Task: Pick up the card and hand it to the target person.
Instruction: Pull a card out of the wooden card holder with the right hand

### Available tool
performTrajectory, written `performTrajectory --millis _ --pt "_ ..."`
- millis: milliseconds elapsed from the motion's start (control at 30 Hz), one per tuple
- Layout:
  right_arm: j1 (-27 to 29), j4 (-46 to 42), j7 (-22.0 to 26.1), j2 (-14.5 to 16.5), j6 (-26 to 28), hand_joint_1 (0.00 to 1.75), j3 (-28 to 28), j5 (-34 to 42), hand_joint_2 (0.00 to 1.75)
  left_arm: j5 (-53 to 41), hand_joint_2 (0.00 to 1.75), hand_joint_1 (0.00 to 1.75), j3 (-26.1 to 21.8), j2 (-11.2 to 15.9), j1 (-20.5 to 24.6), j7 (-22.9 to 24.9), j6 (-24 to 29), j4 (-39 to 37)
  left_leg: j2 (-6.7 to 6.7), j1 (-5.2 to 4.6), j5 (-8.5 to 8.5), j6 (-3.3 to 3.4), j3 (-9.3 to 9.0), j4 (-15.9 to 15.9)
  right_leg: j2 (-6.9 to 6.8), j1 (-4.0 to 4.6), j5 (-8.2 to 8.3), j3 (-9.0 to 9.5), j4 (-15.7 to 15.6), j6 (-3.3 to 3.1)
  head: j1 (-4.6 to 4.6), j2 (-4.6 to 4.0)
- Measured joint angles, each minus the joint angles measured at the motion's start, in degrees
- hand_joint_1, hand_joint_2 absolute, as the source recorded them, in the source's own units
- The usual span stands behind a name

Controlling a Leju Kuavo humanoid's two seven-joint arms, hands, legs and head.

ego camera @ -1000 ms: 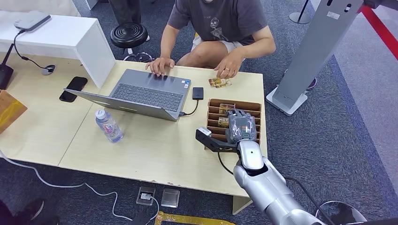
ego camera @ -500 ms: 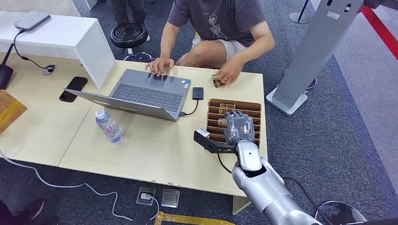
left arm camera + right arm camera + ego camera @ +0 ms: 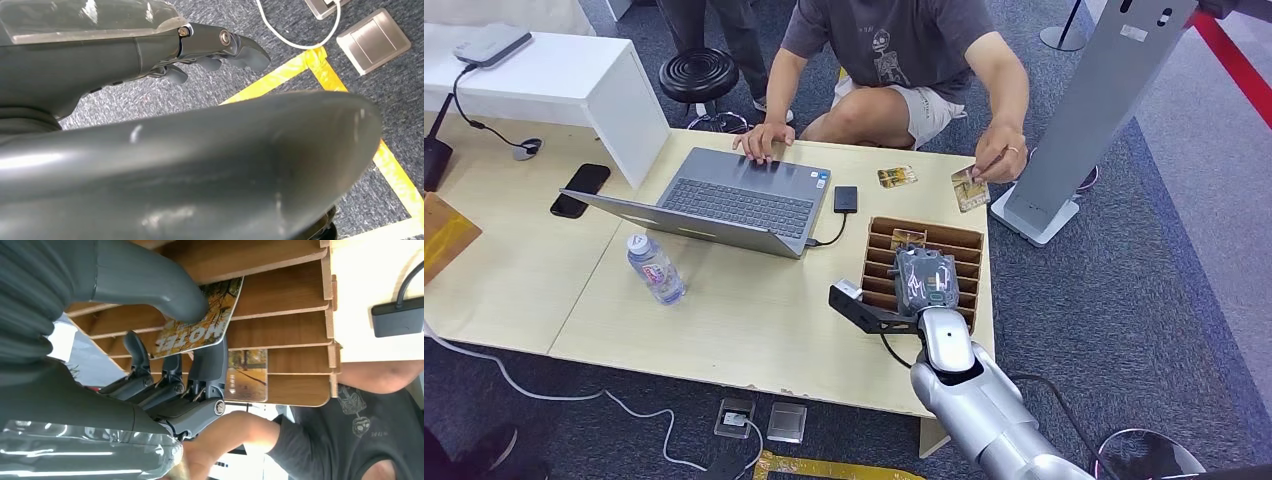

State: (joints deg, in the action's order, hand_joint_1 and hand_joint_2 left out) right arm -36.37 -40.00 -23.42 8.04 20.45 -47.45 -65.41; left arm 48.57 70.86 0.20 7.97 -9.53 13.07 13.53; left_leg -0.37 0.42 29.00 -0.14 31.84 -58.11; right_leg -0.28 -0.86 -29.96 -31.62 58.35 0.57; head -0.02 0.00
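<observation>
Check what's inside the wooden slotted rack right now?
In the wooden rack, one card is pinched by the right hand, and another card sits in a further slot. The hand covers the nearer slots.

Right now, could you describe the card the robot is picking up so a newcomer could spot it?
Find the wooden slotted rack near the table's right edge. The right hand hovers over it, pinching a card. Unlike the card sitting in a slot nearby, it is tilted and reads MOTEL.

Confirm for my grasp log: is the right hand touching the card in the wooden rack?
Touching. In the right wrist view the right hand pinches the card: the thumb presses one face and dark fingers back the other, over the wooden rack.
</observation>
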Motion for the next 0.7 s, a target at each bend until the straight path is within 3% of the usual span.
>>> performTrajectory --millis 500,700 --pt "0.3 -0.3 -0.4 0.0 1.0 1.53 0.2 0.0 1.75 -0.7 0.0 0.0 0.0 -0.2 0.4 0.2 0.0 0.0 0.0 0.0 0.0 0.0 -0.02 0.0 0.01 0.0 0.0 0.01 0.0 0.0 0.01 0.0" --pt "1.7 -5.7 -0.3 -1.0 1.8 1.51 1.3 -0.4 1.75 -0.7 0.0 0.0 0.0 -0.2 0.1 0.0 0.0 0.0 0.0 0.0 0.0 0.0 -0.01 0.0 0.01 0.0 0.0 0.0 0.0 0.0 -0.02 0.0"
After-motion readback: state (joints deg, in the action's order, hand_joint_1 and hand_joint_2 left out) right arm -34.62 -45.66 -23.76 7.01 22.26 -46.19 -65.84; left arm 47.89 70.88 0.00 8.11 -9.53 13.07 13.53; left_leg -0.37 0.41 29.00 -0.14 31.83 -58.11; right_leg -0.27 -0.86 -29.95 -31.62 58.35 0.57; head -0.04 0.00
